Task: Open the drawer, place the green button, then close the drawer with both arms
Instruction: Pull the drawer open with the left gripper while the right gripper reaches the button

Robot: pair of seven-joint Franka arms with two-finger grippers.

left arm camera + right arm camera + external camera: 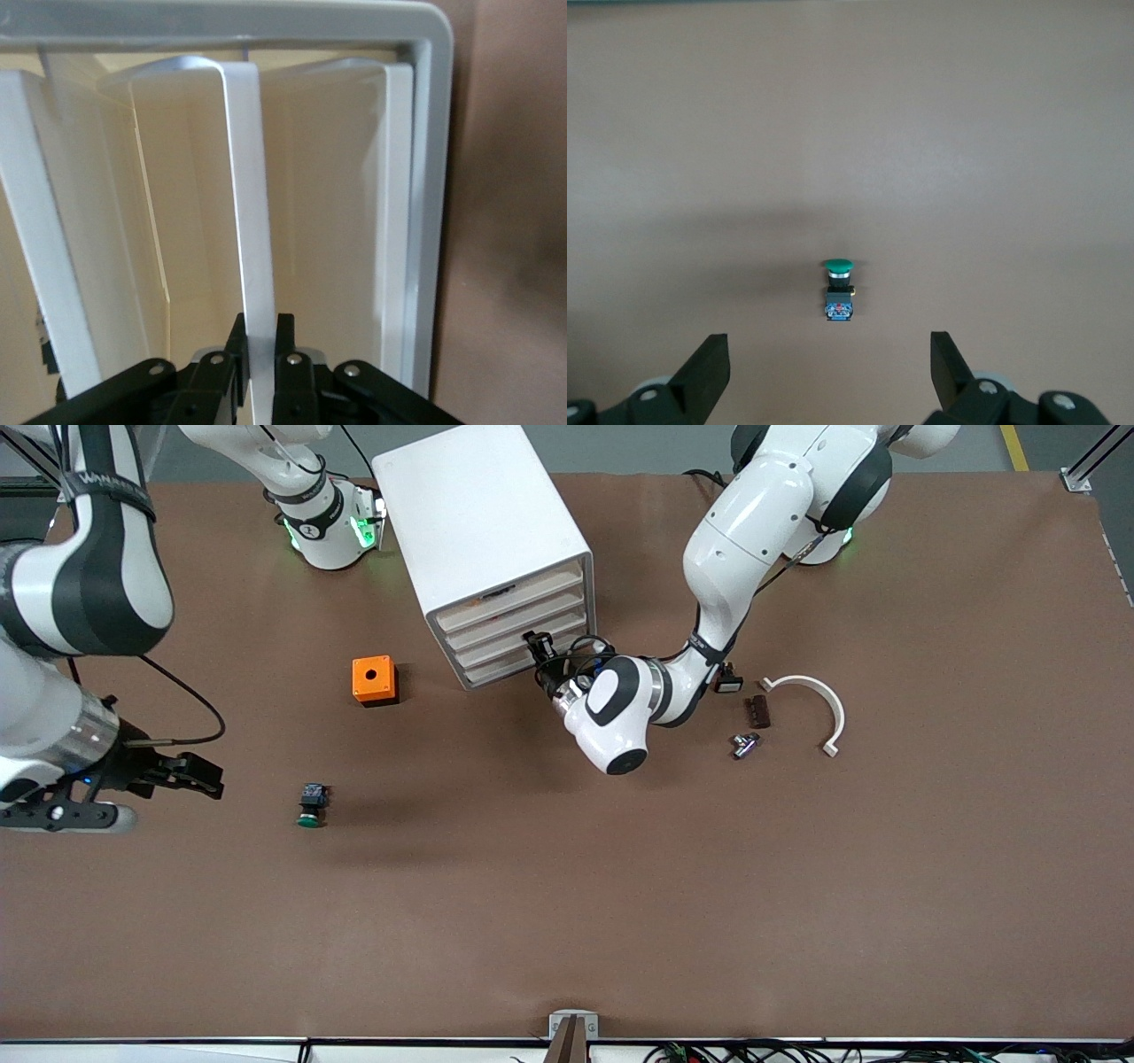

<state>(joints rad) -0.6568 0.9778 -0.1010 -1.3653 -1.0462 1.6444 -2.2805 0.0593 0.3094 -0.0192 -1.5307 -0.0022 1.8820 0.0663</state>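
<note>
White left arm point(735, 540) bent low, my left gripper point(537, 648) pinching drawer point(251, 266) lip at cabinet point(483, 531) front. Right gripper point(199, 775) pointing down, jaws spread, hovering high over bare table point(620, 886) at right arm's end. Button point(311, 804) lying near it. No readable writing.

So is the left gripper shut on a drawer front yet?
Yes: the left gripper is shut on the drawer front's lip, fingers pressing both faces.

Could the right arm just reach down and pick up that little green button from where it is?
Probably yes. The right gripper hangs open over bare table with the button lying in plain sight just ahead of its fingers, and nothing stands between them. The orange box sits well clear.
</note>
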